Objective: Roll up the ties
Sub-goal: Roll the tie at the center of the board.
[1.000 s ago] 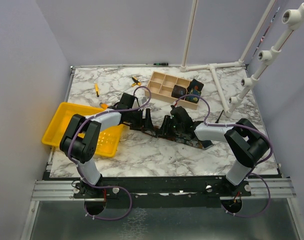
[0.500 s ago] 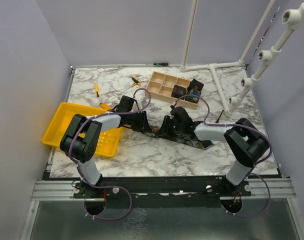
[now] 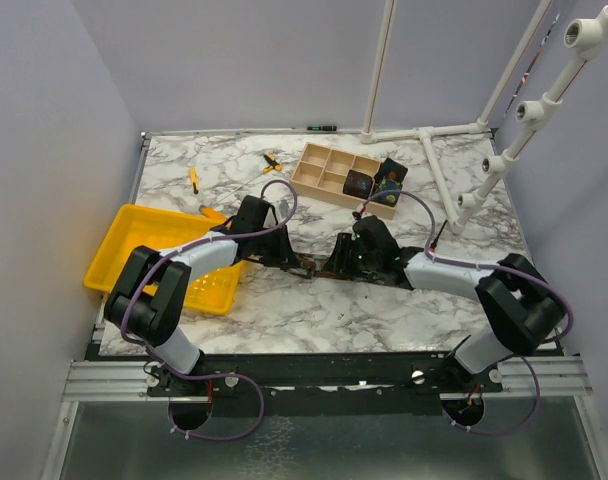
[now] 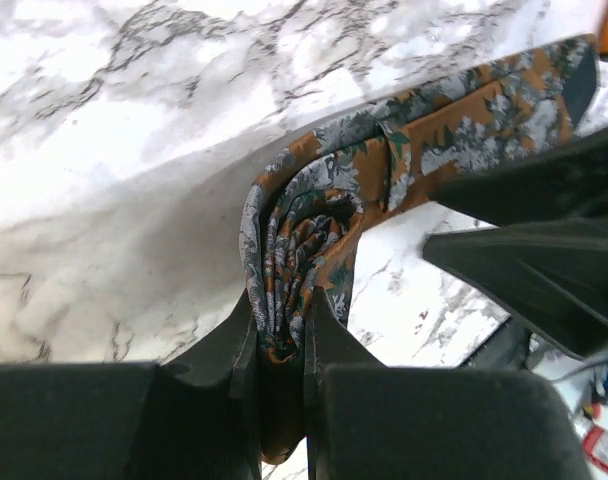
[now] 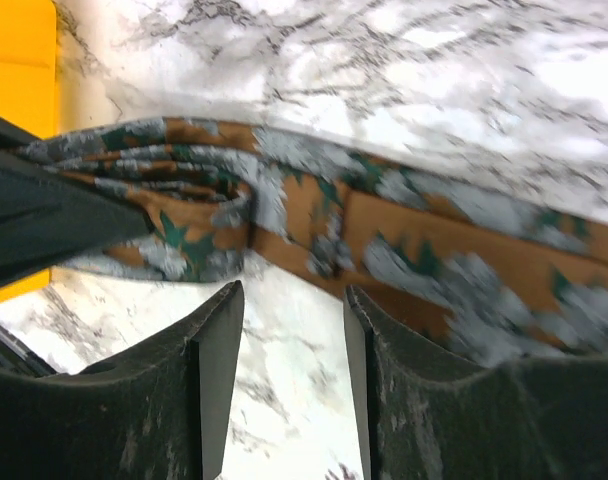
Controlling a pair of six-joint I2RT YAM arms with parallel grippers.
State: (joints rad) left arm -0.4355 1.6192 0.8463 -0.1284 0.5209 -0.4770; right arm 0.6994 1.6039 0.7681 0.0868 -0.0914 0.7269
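L gripper [image 4: 281,325]: rolled end of tie [image 4: 304,225] pinched betw. tips | R gripper [image 5: 289,310]: jaws apart, nothing held, flat run just ahead | risk: coil may be loosened if run is left slack

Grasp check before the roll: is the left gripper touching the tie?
Touching. The left wrist view shows the left gripper closed on the tie at its rolled end, fabric pinched between its fingers.

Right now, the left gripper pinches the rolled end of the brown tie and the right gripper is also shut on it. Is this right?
One part is wrong: the right gripper is open, the tie lying beyond it, as the right wrist view shows. The left gripper does pinch the rolled end.
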